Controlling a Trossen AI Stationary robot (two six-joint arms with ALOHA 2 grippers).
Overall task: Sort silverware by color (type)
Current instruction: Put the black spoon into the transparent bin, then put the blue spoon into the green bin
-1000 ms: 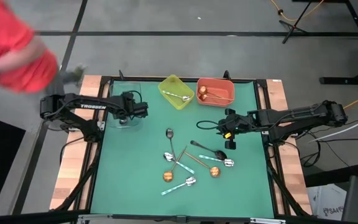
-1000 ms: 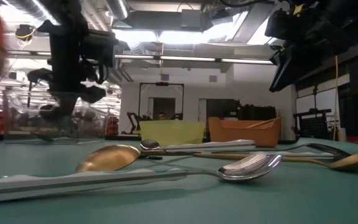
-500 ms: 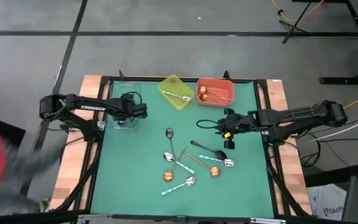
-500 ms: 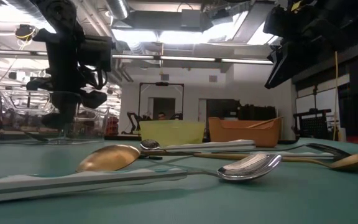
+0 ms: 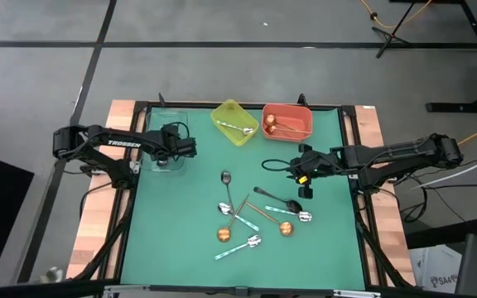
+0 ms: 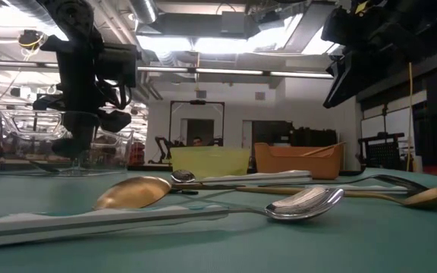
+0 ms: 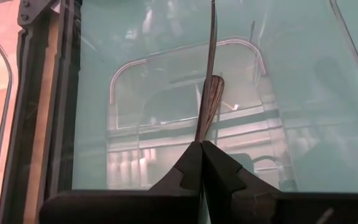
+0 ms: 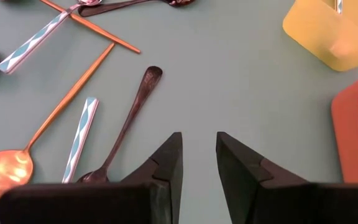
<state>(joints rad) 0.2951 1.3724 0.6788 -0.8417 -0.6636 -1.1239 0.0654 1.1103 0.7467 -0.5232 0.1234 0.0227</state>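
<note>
Several slim spoons [image 5: 255,217], black, copper, seemingly teal-handled.

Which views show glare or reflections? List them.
Low view: ceiling lights glare, glinting on the silver spoon. Left wrist view: the clear bin reflects light around the black spoon in the left gripper. Right wrist view: even light around the right gripper.

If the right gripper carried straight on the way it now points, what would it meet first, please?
Probably bare mat. In its wrist view the right gripper, fingers open, faces the green mat, with the black spoon just beside that line and the yellow bin farther off. Depth is hard to judge.
</note>
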